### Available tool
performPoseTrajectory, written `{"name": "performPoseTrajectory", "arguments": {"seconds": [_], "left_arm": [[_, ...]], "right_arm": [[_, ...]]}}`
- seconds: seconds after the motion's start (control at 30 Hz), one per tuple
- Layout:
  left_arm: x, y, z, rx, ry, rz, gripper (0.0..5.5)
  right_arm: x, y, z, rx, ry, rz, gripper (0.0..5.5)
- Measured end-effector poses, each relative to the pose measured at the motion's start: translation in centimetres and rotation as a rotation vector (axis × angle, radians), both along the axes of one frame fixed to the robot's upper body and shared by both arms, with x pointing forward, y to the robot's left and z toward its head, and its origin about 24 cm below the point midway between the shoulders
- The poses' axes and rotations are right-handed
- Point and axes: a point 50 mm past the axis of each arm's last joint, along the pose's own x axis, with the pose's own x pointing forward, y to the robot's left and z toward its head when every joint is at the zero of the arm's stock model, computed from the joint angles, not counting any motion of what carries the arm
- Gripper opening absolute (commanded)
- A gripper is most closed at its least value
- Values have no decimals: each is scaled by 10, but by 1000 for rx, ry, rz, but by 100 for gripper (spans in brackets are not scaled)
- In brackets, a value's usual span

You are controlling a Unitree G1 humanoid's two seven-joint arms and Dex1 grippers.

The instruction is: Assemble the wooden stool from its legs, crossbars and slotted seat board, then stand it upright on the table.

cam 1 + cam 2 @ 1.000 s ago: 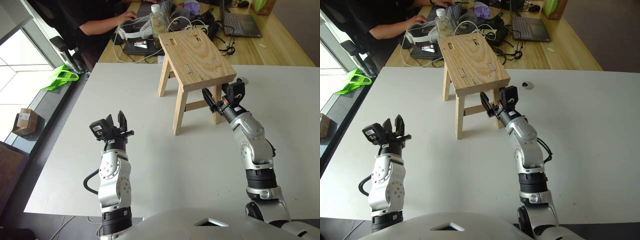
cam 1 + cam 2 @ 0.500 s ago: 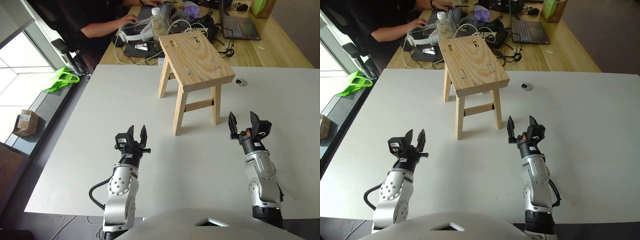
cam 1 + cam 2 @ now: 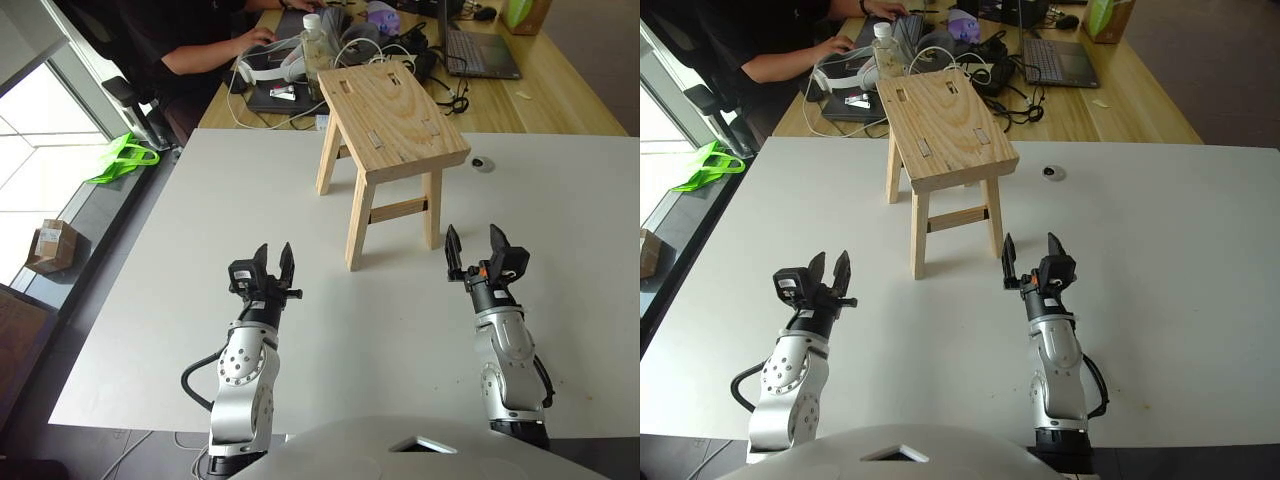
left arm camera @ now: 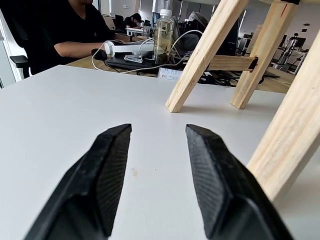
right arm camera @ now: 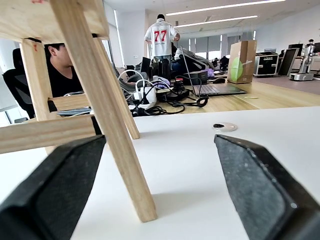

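Both arms have pulled back from the stool [image 3: 400, 105], which stands upright upper-centre on the table [image 3: 230, 190]. The left gripper [image 3: 274, 255] and right gripper [image 3: 471, 240] sit lower down, open and empty. I'd keep them clear. The right wrist view catches a leg [image 5: 117, 135] flush on the tabletop.

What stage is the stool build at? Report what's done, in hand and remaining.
Done: the pale wooden stool stands upright on the white table, with its slotted seat board on top and its legs and crossbar joined. In hand: nothing; the left end effector and right end effector are open and empty, apart from the stool. Left: nothing visible; the job looks complete.
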Motion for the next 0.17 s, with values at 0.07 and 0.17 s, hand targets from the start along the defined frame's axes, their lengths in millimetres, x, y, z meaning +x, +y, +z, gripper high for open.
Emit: {"name": "performPoseTrajectory", "arguments": {"seconds": [0.07, 0.17], "left_arm": [[0, 3, 1, 9, 9, -13, 203], [0, 3, 4, 9, 4, -25, 203]], "right_arm": [[-2, 3, -1, 5, -1, -13, 402], [-5, 5, -2, 14, 0, -22, 402]]}}
